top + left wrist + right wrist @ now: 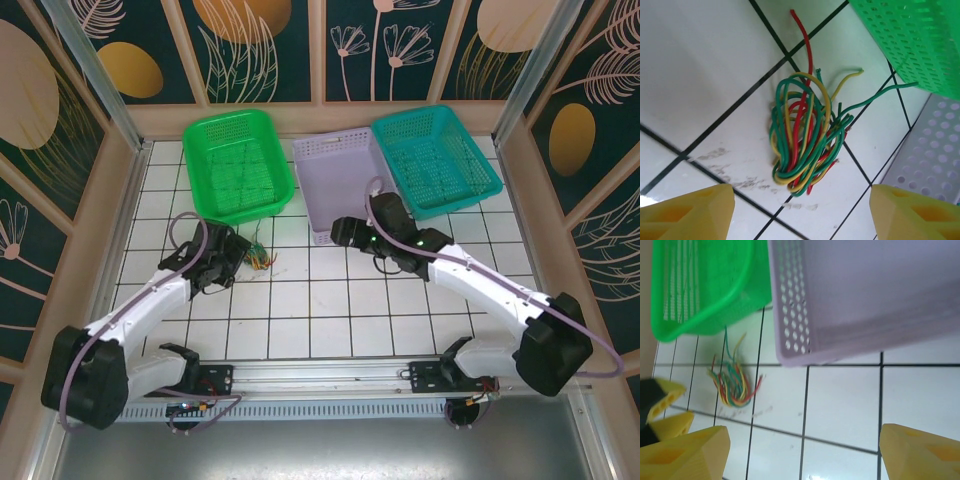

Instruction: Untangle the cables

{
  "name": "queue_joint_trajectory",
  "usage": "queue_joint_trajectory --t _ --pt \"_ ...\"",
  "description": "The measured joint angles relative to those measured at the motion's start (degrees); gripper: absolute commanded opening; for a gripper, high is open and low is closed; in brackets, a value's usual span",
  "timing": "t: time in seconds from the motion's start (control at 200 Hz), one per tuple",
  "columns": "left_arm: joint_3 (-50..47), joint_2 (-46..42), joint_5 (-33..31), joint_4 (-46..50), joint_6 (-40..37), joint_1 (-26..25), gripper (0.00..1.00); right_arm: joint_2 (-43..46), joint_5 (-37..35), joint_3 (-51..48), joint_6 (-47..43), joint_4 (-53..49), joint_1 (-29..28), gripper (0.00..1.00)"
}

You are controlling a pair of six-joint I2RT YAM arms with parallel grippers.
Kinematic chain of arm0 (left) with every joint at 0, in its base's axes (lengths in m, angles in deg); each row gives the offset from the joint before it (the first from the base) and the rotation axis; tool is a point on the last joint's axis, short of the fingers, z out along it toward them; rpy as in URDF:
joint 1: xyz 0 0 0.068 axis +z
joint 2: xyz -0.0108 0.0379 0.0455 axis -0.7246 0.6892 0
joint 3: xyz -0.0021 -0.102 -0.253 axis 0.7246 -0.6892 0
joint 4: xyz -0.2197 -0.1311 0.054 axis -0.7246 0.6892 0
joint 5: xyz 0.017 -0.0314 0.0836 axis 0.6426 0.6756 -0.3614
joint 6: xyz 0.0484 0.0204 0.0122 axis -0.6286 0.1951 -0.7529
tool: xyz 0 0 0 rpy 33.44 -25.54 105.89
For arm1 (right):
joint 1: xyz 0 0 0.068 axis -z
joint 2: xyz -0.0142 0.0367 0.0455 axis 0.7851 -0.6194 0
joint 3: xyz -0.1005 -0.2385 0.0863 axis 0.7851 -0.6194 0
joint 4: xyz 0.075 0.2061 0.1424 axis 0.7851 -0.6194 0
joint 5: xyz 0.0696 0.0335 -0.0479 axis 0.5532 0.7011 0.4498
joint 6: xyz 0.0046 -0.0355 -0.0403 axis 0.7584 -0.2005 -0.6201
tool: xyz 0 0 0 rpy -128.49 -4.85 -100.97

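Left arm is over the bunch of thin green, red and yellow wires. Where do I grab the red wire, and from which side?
Take the thin red wire by its free tail, which pokes out alone beyond the bunch. Bring the open left gripper straight down, jaws across it.

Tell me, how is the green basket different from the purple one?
The green basket is bright green; the purple basket is pale lilac. The green basket looks wider than the purple basket. The green basket's wall has little slots, the purple basket's round holes. Both are plastic, open on top, standing on the tiled table.
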Motion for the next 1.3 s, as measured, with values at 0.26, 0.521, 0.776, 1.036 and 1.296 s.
queue_joint_trajectory --t 0.26,0.521,0.776,1.036,1.296 --pt "0.11 11.04 0.35 -7.78 0.15 0.0 0.64 -1.77 4.57 0.0 -0.17 0.94 -0.09 0.8" --pt "0.74 15.41 -0.28 -10.62 -0.5 0.0 0.6 -2.6 6.08 0.02 -1.07 1.03 -0.09 0.8" --pt "2.25 18.91 -0.44 -11.87 -2.43 0.02 0.27 -4.72 6.6 0.04 -1.29 1.01 -0.09 0.79" --pt "0.94 15.54 -1.14 -13.55 -6.01 -0.11 0.0 -6.54 7.65 0.35 -1.46 0.98 -0.11 0.77" --pt "1.22 0.46 4.33 -10.32 -14.58 -2.69 0.0 -7.41 9.27 2.34 -2.73 3.08 -3.28 0.77"
